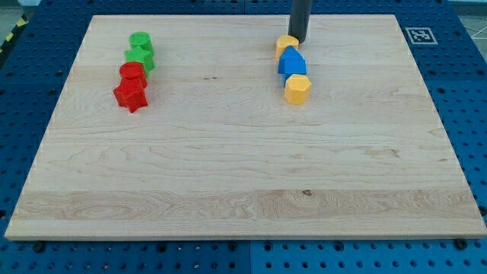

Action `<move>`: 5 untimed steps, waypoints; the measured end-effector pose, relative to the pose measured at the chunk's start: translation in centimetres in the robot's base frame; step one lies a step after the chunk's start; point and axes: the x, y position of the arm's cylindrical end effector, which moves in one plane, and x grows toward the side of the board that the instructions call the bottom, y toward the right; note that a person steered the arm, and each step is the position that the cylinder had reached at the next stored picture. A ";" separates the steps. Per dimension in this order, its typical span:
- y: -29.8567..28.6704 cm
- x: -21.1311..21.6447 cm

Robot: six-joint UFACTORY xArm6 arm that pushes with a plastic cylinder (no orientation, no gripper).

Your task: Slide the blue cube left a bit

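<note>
A blue cube (291, 62) lies at the upper right of the wooden board (243, 175). It stands in a close column of blocks: a blue triangular block (286, 44) touches it above and a yellow hexagonal block (297, 88) touches it below. My tip (297, 40) is at the view's top, just right of the upper yellow block and above the blue cube. It looks close to the yellow block, and I cannot tell if it touches.
At the upper left stand two green blocks (140, 41) (141, 58), a red cylinder (132, 74) and a red star-shaped block (130, 96) in a tight column. A blue pegboard table (30, 76) surrounds the board. A marker tag (419, 35) lies at the top right.
</note>
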 end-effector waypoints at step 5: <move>2.5 6.7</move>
